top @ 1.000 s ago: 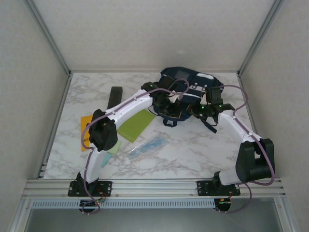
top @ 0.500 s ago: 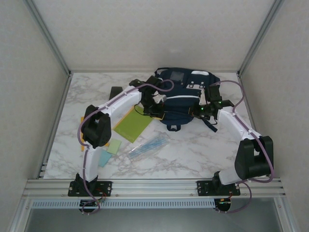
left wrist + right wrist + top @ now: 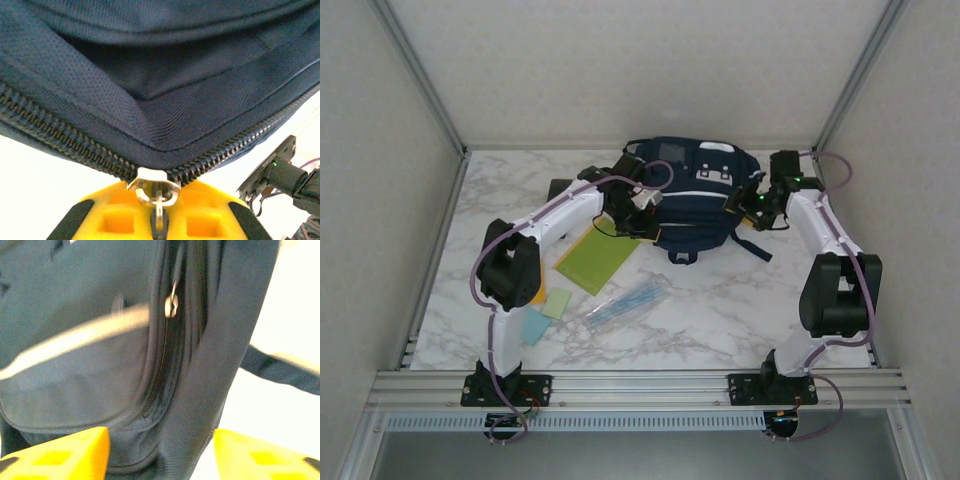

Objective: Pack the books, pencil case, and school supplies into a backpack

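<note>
Now left gripper (image 3: 159,224) pinches zipper pull (image 3: 154,185); right gripper (image 3: 161,452) spread, straddling backpack (image 3: 75,370).

Navy backpack (image 3: 695,195) lies at the rear; lime-green notebook (image 3: 595,258) flat near its left.

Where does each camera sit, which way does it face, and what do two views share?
Top external: above and behind the bases, looking down on the table, left arm, right arm and backpack.
Left wrist: on the left arm, facing the backpack's zipper; left gripper shut on the zipper pull.
Right wrist: on the right arm, facing the backpack's side; right gripper open.
Shared: the backpack appears in all three.
</note>
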Robot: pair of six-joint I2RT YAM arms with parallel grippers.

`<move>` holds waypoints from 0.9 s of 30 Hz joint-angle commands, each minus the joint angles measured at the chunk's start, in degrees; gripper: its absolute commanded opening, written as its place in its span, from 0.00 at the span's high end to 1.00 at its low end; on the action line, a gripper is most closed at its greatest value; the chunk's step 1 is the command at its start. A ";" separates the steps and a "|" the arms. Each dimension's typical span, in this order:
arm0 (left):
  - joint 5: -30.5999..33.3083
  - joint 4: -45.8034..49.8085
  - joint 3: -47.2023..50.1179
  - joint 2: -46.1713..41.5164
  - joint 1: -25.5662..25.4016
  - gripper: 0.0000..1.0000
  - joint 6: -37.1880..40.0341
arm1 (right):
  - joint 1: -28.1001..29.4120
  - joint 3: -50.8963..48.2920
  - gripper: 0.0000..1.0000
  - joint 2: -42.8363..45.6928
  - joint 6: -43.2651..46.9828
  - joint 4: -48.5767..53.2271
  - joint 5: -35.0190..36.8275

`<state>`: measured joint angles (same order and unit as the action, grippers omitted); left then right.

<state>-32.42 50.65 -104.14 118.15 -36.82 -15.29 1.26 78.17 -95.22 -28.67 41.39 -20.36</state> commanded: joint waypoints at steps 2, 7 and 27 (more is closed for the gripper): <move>-0.05 -5.54 -8.98 1.91 -4.37 1.00 -6.60 | -0.23 -0.09 0.29 7.93 -4.94 2.75 -1.04; -1.75 -9.73 -18.09 6.99 -8.00 1.00 -11.12 | 0.08 -8.54 0.27 17.84 -12.23 0.37 -6.17; 0.66 -7.81 -8.93 3.05 -11.37 1.00 -7.50 | 2.18 -23.15 1.00 12.78 -27.57 -23.02 -3.82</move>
<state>-32.27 40.77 -114.04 126.52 -48.60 -26.74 3.40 54.89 -83.09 -58.22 22.48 -27.00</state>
